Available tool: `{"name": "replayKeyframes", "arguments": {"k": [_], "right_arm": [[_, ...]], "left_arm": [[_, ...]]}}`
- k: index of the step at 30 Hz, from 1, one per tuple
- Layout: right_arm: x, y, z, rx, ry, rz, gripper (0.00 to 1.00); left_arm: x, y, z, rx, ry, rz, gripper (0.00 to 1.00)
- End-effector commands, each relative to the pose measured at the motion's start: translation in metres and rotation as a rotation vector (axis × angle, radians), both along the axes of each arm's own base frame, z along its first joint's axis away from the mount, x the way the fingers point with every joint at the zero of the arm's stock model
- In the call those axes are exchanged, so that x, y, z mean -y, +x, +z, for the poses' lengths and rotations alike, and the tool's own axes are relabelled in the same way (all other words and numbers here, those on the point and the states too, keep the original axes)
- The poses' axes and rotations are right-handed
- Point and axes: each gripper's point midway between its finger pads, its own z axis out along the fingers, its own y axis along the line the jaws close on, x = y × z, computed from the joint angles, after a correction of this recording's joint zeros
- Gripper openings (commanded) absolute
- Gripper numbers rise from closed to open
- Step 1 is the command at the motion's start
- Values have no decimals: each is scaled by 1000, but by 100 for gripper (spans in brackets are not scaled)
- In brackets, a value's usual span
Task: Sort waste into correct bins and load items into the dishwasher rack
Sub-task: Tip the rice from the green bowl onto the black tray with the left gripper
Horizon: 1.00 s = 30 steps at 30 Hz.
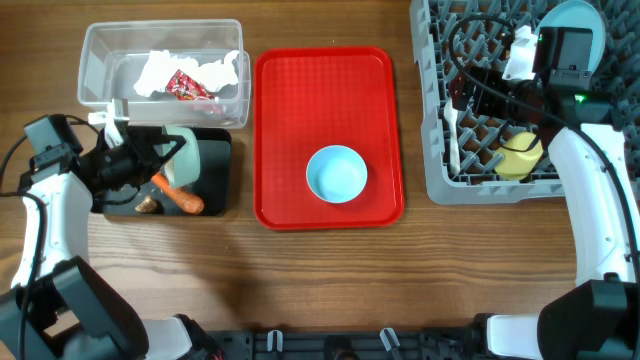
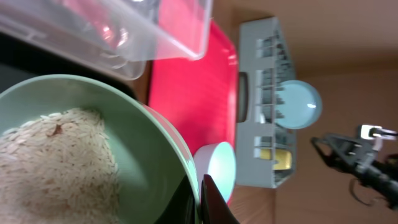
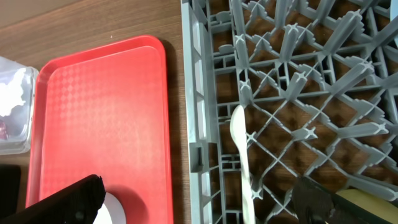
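the left gripper (image 1: 172,155), one finger hidden, clamps a tilted pale green bowl (image 1: 207,160) of white rice grains (image 2: 56,149) over the half-covered black tray (image 1: 218,198); the right gripper (image 3: 199,196) hangs, jaws spread wide, above the grey grid rack (image 3: 298,93).

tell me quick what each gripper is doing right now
left gripper: closed on the rim of the green bowl of rice
right gripper: open, empty, over the rack

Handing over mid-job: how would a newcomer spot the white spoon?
Start at the large grey plastic grid rack on the right. Just inside its wall nearest the flat red plastic tray lies the slim white spoon. It is long and thin, unlike the small round yellow cup nearby.
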Motion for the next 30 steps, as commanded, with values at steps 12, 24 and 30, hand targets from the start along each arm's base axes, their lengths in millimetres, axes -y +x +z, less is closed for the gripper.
{"name": "replayKeyframes", "arguments": {"k": [12,24,30], "right_arm": [[-1,1,1,4,-3,7,100],[-1,0,1,3,-2,7,100],[-1,0,1,3,-2,7,100]], "left_arm": [[-4,-3,27,19,-307,13,4],[-30,-7,40,-4,-427,102,4],[-30,-4,58,44,-497,65,4]]}}
